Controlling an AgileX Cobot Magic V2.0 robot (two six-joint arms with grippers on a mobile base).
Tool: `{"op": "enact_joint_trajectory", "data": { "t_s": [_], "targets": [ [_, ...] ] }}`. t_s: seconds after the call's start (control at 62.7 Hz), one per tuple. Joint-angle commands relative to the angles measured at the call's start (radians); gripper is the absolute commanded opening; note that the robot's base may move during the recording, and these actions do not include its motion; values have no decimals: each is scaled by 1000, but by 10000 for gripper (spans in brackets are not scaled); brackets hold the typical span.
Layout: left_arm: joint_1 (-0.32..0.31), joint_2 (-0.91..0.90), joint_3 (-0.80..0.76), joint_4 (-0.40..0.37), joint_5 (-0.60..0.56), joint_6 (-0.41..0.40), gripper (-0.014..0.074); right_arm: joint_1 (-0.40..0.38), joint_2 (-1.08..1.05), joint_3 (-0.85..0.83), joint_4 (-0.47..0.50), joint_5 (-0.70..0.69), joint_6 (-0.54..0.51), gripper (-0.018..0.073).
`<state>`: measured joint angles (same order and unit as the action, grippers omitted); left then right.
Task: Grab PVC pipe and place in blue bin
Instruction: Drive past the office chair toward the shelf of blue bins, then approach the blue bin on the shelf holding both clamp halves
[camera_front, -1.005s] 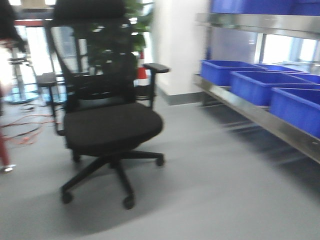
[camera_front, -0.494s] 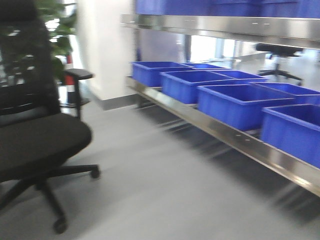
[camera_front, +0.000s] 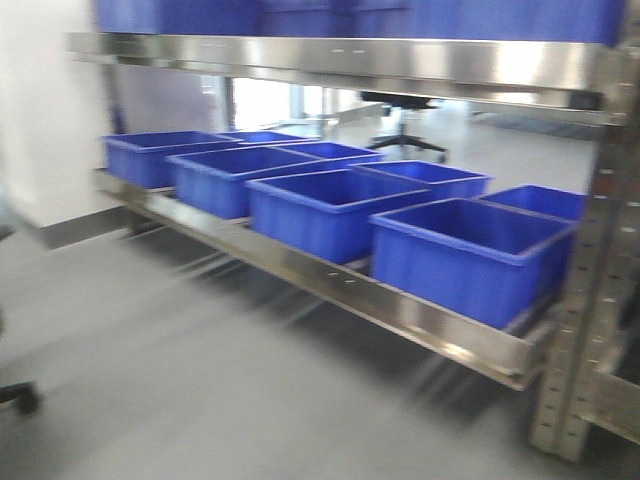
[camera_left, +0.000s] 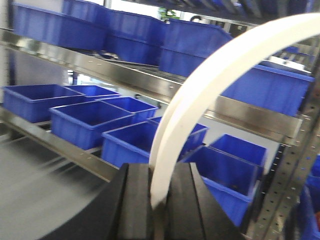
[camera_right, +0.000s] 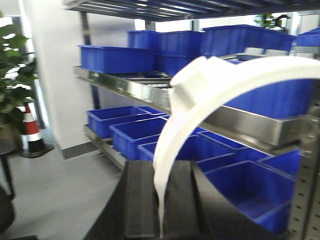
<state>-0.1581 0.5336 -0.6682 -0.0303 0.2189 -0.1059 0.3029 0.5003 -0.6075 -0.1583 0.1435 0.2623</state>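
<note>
The PVC pipe (camera_left: 200, 95), a thick white curved piece, arcs up and to the right in the left wrist view. My left gripper (camera_left: 159, 175) is shut on its lower end. My right gripper (camera_right: 161, 172) is shut on a thinner white curved strap (camera_right: 200, 105) with a broad tab at its top. Neither gripper shows in the front view. Several open blue bins (camera_front: 470, 250) stand in rows on a low steel shelf (camera_front: 400, 305) ahead; both wrist views show more blue bins (camera_left: 82, 122) (camera_right: 137, 135).
Above the low shelf runs an upper steel shelf (camera_front: 350, 58) with more blue bins. A perforated steel upright (camera_front: 590, 330) stands at the right. Grey floor (camera_front: 180, 380) lies in front. A chair caster (camera_front: 18, 397) shows at the left edge. A plant and a striped cone (camera_right: 31, 132) stand at left.
The front view has swung to the right: the black office chair has slid out of the left side, and the shelf of blue bins now fills the view.
</note>
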Motion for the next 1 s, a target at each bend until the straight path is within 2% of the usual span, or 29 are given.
{"op": "enact_joint_trajectory", "data": {
  "t_s": [0.0, 0.989],
  "targets": [
    [-3, -8, -2, 0, -27, -4, -111, 0, -4, 3, -12, -26, -1, -167],
    [-3, -8, -2, 0, -27, -4, -111, 0, -4, 3, -12, -26, -1, -167]
  ]
}}
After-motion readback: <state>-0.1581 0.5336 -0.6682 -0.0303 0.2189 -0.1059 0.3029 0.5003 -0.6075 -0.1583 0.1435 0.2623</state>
